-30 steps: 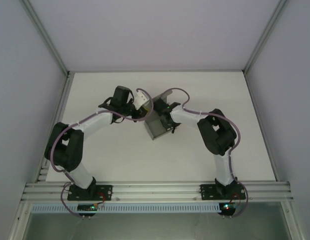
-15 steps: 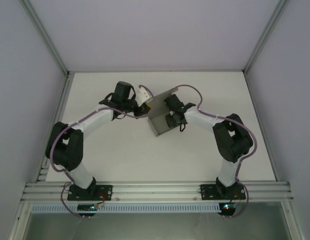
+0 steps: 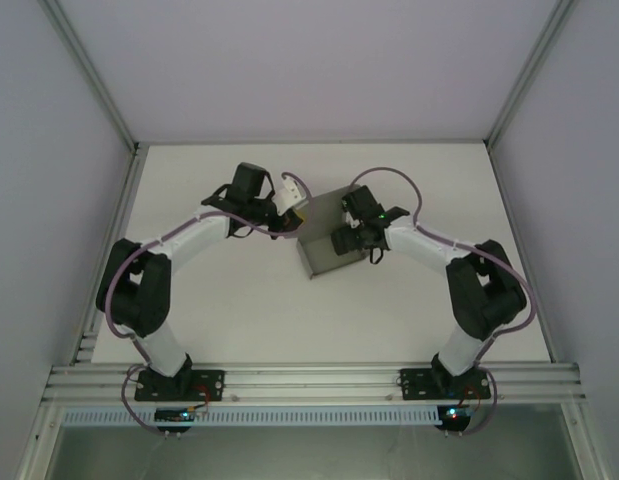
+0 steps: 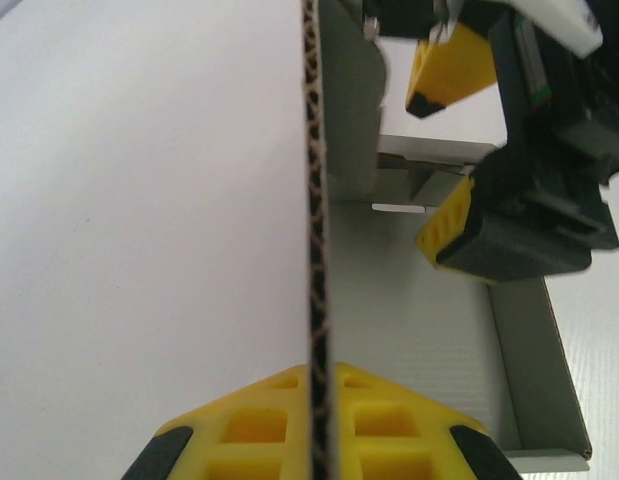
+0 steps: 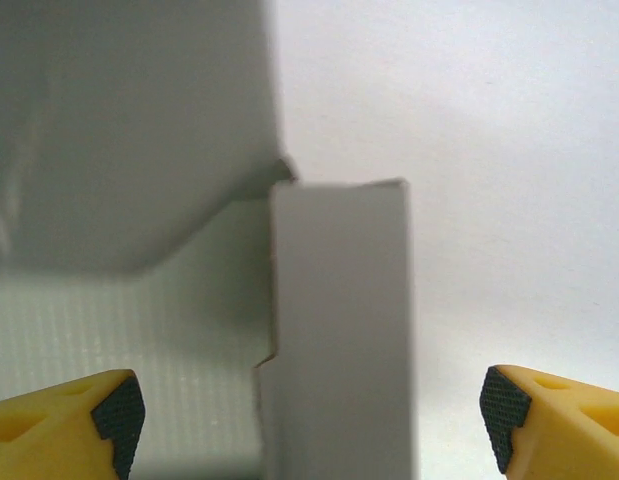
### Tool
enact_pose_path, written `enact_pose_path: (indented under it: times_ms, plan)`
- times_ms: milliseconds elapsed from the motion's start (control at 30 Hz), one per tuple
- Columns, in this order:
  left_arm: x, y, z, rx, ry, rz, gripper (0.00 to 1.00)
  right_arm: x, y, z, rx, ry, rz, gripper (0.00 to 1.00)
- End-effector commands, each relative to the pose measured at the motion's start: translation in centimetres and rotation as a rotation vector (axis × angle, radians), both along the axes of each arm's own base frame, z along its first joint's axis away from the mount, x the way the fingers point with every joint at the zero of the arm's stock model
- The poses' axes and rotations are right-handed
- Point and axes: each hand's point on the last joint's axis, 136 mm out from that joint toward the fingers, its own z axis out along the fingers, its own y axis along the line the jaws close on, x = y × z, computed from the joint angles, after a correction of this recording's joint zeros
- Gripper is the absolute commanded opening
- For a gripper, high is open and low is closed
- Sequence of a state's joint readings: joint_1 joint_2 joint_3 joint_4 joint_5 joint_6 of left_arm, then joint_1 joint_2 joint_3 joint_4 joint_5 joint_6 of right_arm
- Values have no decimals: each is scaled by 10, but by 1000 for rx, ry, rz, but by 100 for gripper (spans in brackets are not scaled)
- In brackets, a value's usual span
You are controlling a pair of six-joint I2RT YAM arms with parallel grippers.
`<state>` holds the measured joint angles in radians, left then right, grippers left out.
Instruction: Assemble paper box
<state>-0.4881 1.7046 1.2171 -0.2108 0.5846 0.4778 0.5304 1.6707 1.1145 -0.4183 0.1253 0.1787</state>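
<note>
The grey paper box [image 3: 324, 240] lies half-folded at the table's middle, with several walls raised. My left gripper [image 3: 294, 212] is at the box's far left corner. In the left wrist view that gripper [image 4: 314, 375] is shut on the edge of an upright cardboard wall [image 4: 311, 180], with the box floor [image 4: 429, 330] to its right. My right gripper [image 3: 346, 240] hangs over the box's right side. In the right wrist view this gripper [image 5: 307, 400] stands open, its fingertips [image 5: 114, 410] astride a raised grey side flap [image 5: 339, 330] without touching it.
The white table [image 3: 239, 300] is ringed by an aluminium frame, with a rail [image 3: 309, 380] along the near edge. Both forearms arch in from the sides. Bare table lies in front of the box and behind it.
The right arm has swung out to the right and its gripper has risen and opened over the box's right side. The box has shifted slightly right and turned, the left gripper following while still holding it.
</note>
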Motion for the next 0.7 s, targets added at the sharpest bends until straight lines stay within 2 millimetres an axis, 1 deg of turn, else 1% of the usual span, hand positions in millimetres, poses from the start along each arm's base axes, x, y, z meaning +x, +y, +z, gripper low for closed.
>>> enact_pose_path:
  times_ms: [0, 33, 100, 133, 167, 200, 233, 267, 300, 333, 367, 433, 467, 600, 667]
  plan:
    - [-12, -13, 4, -14, 7, -89, 0, -1, 4, 16, 98, -26, 22, 90]
    - [-12, -13, 2, -10, 12, -90, 0, -3, 6, 20, 138, -27, 37, 90]
    - [-10, -11, -1, 6, 14, -82, 0, -7, 13, 36, 257, -44, 76, 91]
    - [-9, -10, -3, 13, 13, -77, 0, -8, 13, 44, 300, -60, 87, 92]
    - [-8, -10, -3, 18, 15, -74, 0, -7, 7, 53, 331, -86, 74, 92]
    - [-8, -10, -4, 21, 16, -74, 0, -6, -2, 58, 359, -93, 36, 90]
    - [-9, -10, -4, 19, 19, -75, 0, -6, -16, 59, 376, -83, -21, 85]
    - [-8, -10, -3, 14, 15, -77, 0, -7, -30, 56, 385, -63, -81, 80]
    - [-9, -11, -3, 12, 15, -77, 0, -9, -42, 49, 390, -35, -124, 78]
    - [-8, -11, -3, 8, 14, -77, 0, -12, -52, 41, 387, -1, -151, 77]
    - [-8, -11, -3, 7, 13, -75, 0, -16, -57, 34, 393, 27, -169, 77]
    - [-7, -11, -3, 5, 16, -69, 0, -21, -58, 22, 430, 75, -182, 73]
    - [-6, -11, -4, 6, 19, -67, 0, -22, -56, 18, 455, 95, -189, 68]
    - [-7, -13, -3, -1, 23, -67, 0, -22, -50, -1, 504, 176, -197, 59]
    - [-6, -13, -2, -5, 22, -65, 0, -18, -47, -9, 511, 202, -193, 58]
